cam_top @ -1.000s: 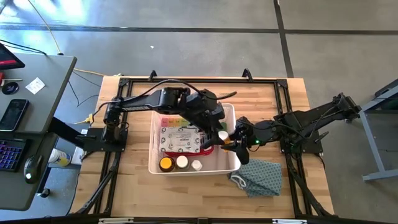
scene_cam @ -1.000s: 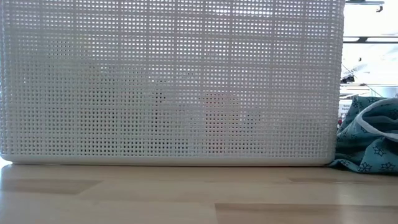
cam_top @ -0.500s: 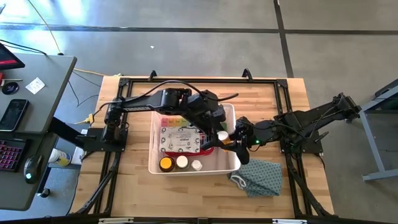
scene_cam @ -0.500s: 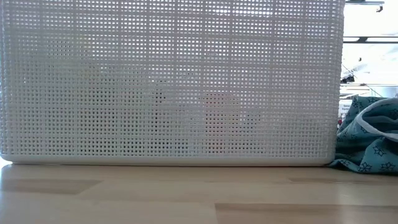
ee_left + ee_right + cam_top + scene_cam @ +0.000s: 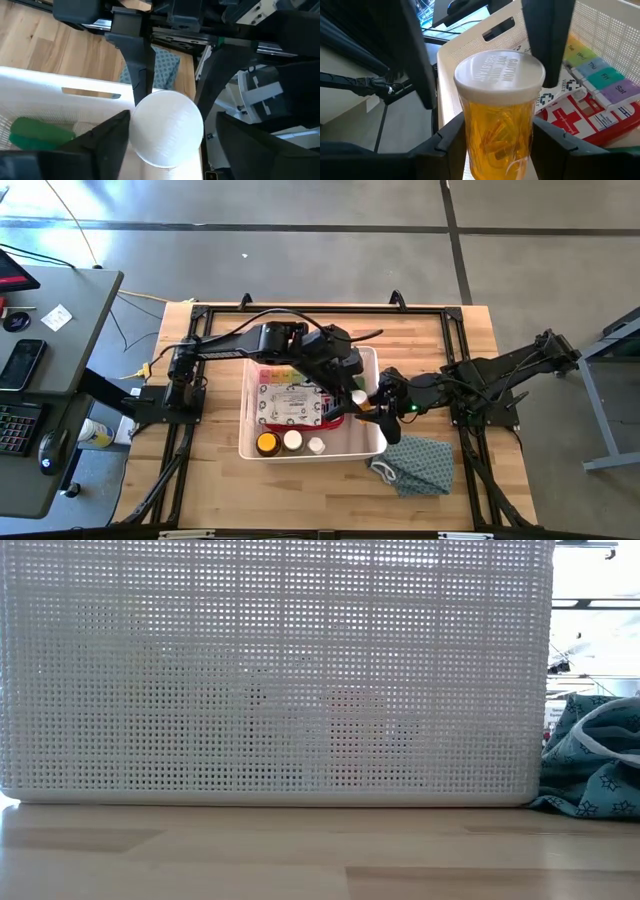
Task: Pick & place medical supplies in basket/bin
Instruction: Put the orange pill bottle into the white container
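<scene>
- Table (image 5: 440, 330) of pale wood carried the whole set-up when I checked, with both arms reaching in over its middle.
- Basket (image 5: 365, 442), white with mesh sides, sat at the table's centre; in the low view its wall (image 5: 270, 670) filled nearly the whole picture.
- Teal cloth (image 5: 415, 463) lay on the wood just beside the basket's right near corner.
- Red first-aid case (image 5: 290, 405) lay flat on the basket floor, with the rainbow pill organiser (image 5: 600, 75) alongside it.
- Left gripper (image 5: 352, 388) hung over the basket's right side. I saw its fingers (image 5: 107, 142) set on either side of a white cap (image 5: 167, 127); I could not tell whether they pressed on it.
- Right gripper (image 5: 375, 405) stood at the basket's right rim, its jaws clamped on an amber bottle (image 5: 495, 130) held upright, the bottle's white cap on top.
- Three small containers (image 5: 291, 442) stood in a row along the basket's near wall.
- Green roll (image 5: 37, 132) lay inside the basket, seen from the left wrist.
</scene>
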